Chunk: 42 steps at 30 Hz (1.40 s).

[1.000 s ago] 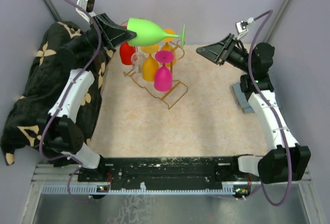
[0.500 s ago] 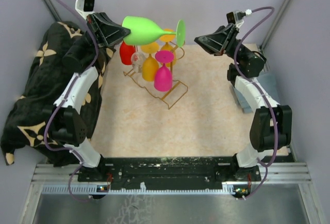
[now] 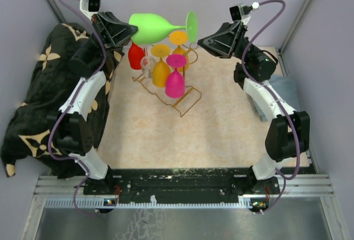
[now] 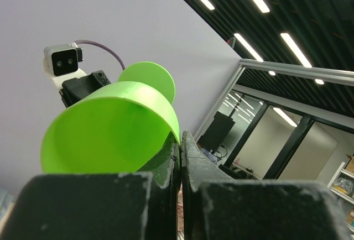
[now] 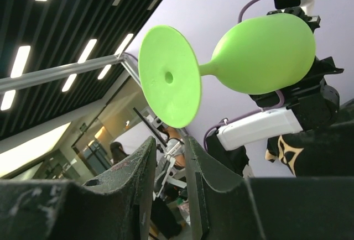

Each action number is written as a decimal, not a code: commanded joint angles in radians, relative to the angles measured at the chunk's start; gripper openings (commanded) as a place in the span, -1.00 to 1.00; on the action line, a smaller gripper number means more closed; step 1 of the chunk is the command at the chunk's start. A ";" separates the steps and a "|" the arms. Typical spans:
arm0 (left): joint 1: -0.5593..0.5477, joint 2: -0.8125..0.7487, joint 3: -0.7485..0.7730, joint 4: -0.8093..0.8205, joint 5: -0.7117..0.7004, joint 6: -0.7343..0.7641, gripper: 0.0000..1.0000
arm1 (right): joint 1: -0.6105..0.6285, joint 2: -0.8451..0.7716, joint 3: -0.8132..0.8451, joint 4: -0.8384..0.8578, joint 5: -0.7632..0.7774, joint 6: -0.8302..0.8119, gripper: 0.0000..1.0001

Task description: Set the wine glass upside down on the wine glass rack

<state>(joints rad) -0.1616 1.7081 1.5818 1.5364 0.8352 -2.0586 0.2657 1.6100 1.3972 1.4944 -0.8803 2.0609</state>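
My left gripper [image 3: 131, 30] is shut on the rim of a lime green wine glass [image 3: 157, 28], held on its side high above the rack with its round foot [image 3: 192, 26] pointing right. The bowl [image 4: 110, 132] shows left of centre in the left wrist view. My right gripper [image 3: 200, 42] is open and empty, just right of the foot; the foot [image 5: 168, 77] shows just above its fingertips [image 5: 168, 140]. The gold wire wine glass rack [image 3: 177, 103] stands below at the back left of the mat. It holds red, orange, yellow and magenta glasses [image 3: 175, 82] upside down.
A black cloth with gold flowers [image 3: 33, 90] lies along the left side, under the left arm. A grey object [image 3: 260, 104] lies on the mat's right edge. Grey walls close in the back and sides.
My right gripper has risen and moved left, close to the glass foot. My left gripper has lifted the green glass a little and shifted it left.
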 commanded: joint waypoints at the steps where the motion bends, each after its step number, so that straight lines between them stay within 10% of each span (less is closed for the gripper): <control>1: 0.000 -0.011 0.026 0.254 -0.054 -0.092 -1.00 | 0.010 0.012 0.069 0.084 0.026 -0.015 -0.43; 42: 0.000 -0.062 0.032 0.254 -0.023 -0.080 -1.00 | 0.067 0.091 0.232 -0.082 0.009 -0.102 -0.42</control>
<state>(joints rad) -0.1574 1.6791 1.5909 1.5383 0.8104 -2.0590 0.3206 1.7107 1.5864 1.3792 -0.8768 1.9709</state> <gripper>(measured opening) 0.014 0.290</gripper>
